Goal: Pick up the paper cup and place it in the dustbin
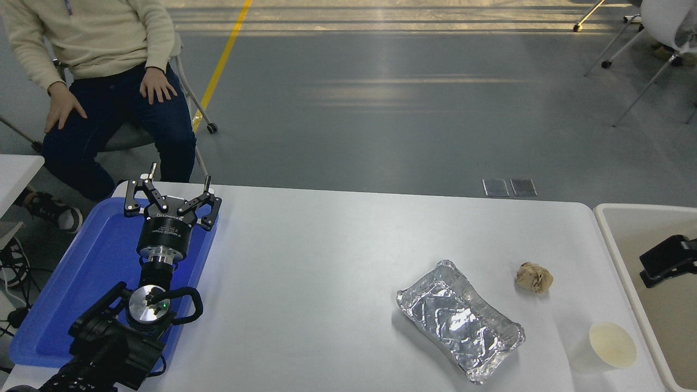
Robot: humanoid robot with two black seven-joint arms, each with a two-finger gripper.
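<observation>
The small white paper cup (611,346) stands upright near the table's front right corner, its cream inside facing up. The cream-beige dustbin (614,239) sits just off the table's right edge, partly cut by the picture. Only a black tip of my right gripper (667,260) pokes in from the right edge, over the dustbin and well behind the cup. My left gripper (173,191) is parked open over the blue tray at the left, holding nothing.
A crinkled silver foil tray (460,321) lies left of the cup, and a crumpled tan paper ball (535,277) sits behind it. The blue tray (60,305) lies at the table's left edge. A person sits on a chair (125,136) at the far left.
</observation>
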